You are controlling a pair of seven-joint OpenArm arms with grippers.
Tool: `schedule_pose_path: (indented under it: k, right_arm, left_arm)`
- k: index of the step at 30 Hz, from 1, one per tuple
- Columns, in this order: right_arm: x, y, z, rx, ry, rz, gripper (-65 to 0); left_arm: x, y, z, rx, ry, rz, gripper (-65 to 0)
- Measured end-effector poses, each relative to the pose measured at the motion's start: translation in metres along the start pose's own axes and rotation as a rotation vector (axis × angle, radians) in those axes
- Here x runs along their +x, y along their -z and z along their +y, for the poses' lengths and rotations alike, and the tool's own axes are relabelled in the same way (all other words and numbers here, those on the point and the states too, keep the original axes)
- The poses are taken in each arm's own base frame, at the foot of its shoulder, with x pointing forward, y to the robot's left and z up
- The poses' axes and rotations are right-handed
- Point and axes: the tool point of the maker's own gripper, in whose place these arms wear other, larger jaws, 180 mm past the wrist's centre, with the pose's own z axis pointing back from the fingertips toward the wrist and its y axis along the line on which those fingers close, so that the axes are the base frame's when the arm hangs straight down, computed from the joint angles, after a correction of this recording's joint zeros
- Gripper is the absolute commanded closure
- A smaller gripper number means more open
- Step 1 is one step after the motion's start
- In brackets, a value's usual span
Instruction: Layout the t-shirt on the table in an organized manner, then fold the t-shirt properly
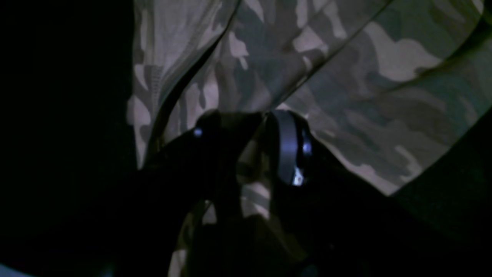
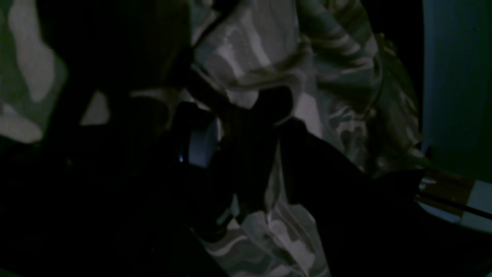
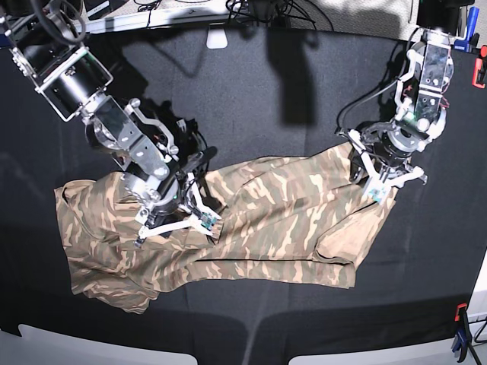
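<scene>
A soft camouflage-print t-shirt in tan, beige and olive-brown lies stretched across the middle of a large counter covered in matte black cloth, seen from above. It is spread lengthwise but not yet flat: the end under the right arm is bunched and rumpled, and a long crease runs along its lower edge.

The right hand, on the left side of the overhead view, sits down on the bunched part of the shirt. Its wrist view is very dark; cloth appears to pass between its fingers, but they are not yet clamped on it.

The left hand, on the overhead view's right side, is at the shirt's far top corner. Its wrist view shows both fingers apart, with fabric showing between them.

With each hand at an opposite end, the cloth between them lies loose, which suggests the arms are getting ready to pull the shirt out to smooth it before any folding.
</scene>
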Motion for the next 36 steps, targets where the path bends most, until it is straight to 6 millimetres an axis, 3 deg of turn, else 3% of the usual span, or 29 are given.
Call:
schedule_pose_path:
  k: [15, 21, 26, 31, 36]
  right_arm:
    - [0.020, -0.012, -0.012, -0.054, 0.045, -0.066, -25.2]
    - [0.012, -0.012, -0.015, -0.069, 0.066, -0.022, -25.2]
    - [0.010, -0.014, -0.029, -0.147, 0.067, -0.011, -25.2]
    - [0.010, -0.014, -0.029, -0.147, 0.066, -0.010, -25.2]
    - [-0.007, -0.008, -0.020, -0.106, 0.092, 0.063, -25.2]
  left_arm:
    - [0.000, 0.000, 0.000, 0.000, 0.000, 0.000, -19.6]
    - [0.000, 0.000, 0.000, 0.000, 0.000, 0.000, -19.6]
    - [0.000, 0.000, 0.000, 0.000, 0.000, 0.000, -19.6]
    - [0.000, 0.000, 0.000, 0.000, 0.000, 0.000, -19.6]
    - [0.000, 0.000, 0.000, 0.000, 0.000, 0.000, -19.6]
